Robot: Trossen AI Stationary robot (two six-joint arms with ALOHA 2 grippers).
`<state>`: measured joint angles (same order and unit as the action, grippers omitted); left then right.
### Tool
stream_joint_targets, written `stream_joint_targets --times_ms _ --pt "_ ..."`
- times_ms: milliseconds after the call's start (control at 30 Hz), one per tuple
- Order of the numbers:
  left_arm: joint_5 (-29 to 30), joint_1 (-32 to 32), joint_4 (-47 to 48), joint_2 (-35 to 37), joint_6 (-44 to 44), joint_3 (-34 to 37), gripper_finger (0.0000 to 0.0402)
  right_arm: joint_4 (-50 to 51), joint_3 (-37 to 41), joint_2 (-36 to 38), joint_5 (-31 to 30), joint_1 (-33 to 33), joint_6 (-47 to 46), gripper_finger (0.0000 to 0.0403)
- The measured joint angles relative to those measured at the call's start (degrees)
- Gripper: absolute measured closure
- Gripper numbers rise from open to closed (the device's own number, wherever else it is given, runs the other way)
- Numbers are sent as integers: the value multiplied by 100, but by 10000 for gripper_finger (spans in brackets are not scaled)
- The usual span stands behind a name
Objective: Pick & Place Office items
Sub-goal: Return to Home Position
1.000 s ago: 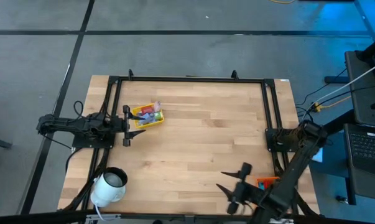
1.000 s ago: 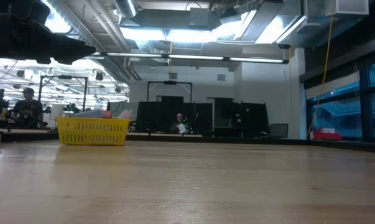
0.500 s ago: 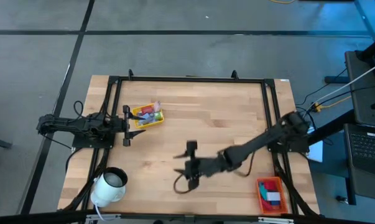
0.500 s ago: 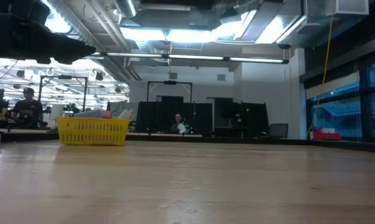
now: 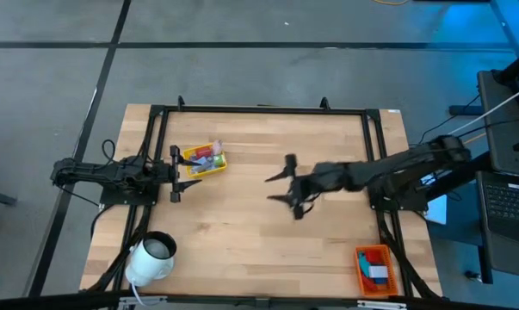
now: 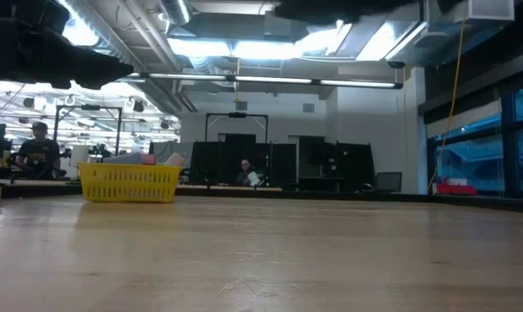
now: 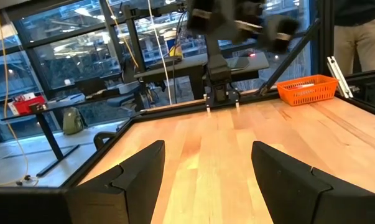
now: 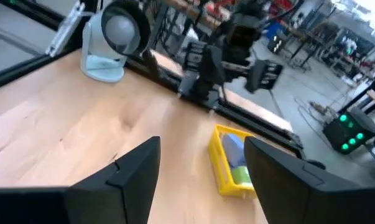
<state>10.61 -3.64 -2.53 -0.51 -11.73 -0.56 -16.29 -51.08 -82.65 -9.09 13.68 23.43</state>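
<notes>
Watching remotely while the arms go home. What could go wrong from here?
The yellow bin sits close beside the open left gripper; a swing might knock it. The orange bin stands at the table's corner; a low sweep of the open right gripper, now mid-table, might push it off.

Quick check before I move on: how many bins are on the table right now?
2. A yellow basket sits just in front of the left gripper. An orange bin sits at a corner of the table on the right side. Nothing suggests a hidden third.
</notes>
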Motion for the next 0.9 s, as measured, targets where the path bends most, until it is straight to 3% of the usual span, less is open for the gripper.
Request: stream_joint_targets --times_ms 200,367,633,900 --pt "0 0 5 0 0 0 164 -283 1561 1512 779 -503 24 167" --pt "0 0 9 0 0 0 164 -952 2689 2639 829 -678 301 167" --pt "0 0 9 0 0 0 164 -1115 3599 3597 1677 -772 -72 167" --pt "0 0 9 0 0 0 164 -1487 4519 4301 1749 -759 -314 167"
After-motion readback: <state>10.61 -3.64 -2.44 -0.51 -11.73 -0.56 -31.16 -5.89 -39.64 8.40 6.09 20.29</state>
